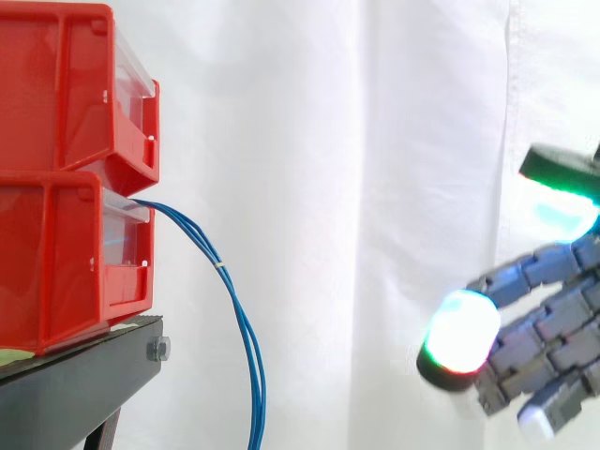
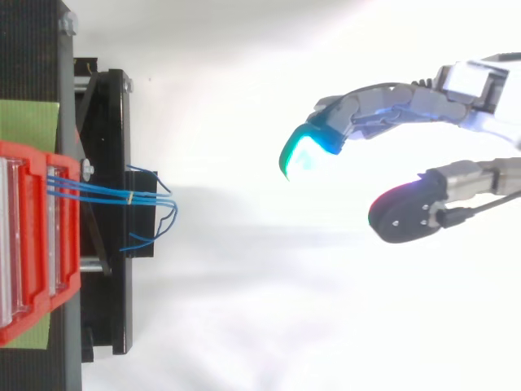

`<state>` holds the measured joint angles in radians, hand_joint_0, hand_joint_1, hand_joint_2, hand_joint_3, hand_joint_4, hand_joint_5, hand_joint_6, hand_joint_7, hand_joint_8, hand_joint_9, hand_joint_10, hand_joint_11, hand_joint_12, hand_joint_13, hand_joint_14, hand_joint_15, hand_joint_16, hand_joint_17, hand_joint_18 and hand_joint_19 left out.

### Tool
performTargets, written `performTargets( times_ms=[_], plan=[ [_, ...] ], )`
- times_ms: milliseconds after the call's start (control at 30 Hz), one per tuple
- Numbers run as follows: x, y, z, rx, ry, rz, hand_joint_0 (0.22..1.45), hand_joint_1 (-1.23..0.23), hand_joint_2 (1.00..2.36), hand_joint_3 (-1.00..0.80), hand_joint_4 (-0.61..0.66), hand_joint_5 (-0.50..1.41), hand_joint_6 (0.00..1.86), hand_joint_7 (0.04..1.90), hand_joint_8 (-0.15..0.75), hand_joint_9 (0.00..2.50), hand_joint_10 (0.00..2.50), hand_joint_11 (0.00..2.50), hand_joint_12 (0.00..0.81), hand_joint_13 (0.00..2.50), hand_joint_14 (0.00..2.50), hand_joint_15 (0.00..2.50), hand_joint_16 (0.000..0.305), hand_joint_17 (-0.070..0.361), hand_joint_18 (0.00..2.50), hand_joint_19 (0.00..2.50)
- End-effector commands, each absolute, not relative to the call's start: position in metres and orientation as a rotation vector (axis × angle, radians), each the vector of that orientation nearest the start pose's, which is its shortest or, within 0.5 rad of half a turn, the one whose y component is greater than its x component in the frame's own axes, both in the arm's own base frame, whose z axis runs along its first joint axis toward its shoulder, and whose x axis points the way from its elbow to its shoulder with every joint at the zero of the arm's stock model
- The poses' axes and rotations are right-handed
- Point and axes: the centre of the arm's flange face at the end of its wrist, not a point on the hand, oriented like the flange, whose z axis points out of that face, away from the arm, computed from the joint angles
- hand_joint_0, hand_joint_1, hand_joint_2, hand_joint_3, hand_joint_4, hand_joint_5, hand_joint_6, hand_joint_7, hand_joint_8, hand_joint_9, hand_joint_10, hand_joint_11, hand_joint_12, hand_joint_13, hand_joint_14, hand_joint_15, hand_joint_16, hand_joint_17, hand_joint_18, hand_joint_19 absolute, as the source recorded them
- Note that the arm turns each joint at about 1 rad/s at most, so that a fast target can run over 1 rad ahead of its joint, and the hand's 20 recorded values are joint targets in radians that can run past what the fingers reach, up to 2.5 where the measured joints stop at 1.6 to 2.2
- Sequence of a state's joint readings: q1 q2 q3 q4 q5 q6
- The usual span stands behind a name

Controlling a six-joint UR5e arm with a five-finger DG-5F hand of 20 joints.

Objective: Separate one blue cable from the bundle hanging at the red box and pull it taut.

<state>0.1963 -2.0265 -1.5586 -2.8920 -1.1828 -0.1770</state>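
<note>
Two red bins are stacked on a black stand at the left. A bundle of thin blue cables leaves the lower bin's front and hangs down in an arc, tied by a small band near the top. From above the blue cables run right from the red bin and fan out in loose ends. My hand is at the right edge, well clear of the cables, open, with its glowing fingertips pointing left and nothing held.
A white curtain hangs behind everything. The black stand's frame and a green mat lie under the bins. A wide gap lies between the hand and the cables.
</note>
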Motion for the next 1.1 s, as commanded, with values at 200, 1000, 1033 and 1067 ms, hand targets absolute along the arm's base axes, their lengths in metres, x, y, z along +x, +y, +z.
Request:
performTargets(
  times_ms=[200,1000,1033,1067],
  plan=[
    [0.649,-0.048,0.228,1.269,1.269,0.817,0.54,-0.48,1.0,-0.5,0.22,-0.23,0.5,0.8,0.258,0.32,0.01,0.21,0.349,0.22,0.01,0.15,0.05,0.113,0.3,0.5],
    [0.659,-0.059,0.226,1.173,1.21,0.722,0.54,-0.48,1.0,-0.5,0.22,-0.22,0.5,0.8,0.259,0.34,0.01,0.22,0.348,0.23,0.01,0.15,0.05,0.113,0.31,0.5],
    [0.66,-0.058,0.227,1.168,1.208,0.721,0.54,-0.48,1.0,-0.5,0.22,-0.22,0.5,0.8,0.26,0.34,0.01,0.21,0.348,0.23,0.01,0.15,0.05,0.113,0.31,0.5],
    [0.66,-0.06,0.227,1.163,1.206,0.716,0.54,-0.48,1.0,-0.5,0.22,-0.22,0.5,0.81,0.26,0.34,0.01,0.22,0.348,0.23,0.01,0.14,0.05,0.113,0.31,0.5]
  ],
)
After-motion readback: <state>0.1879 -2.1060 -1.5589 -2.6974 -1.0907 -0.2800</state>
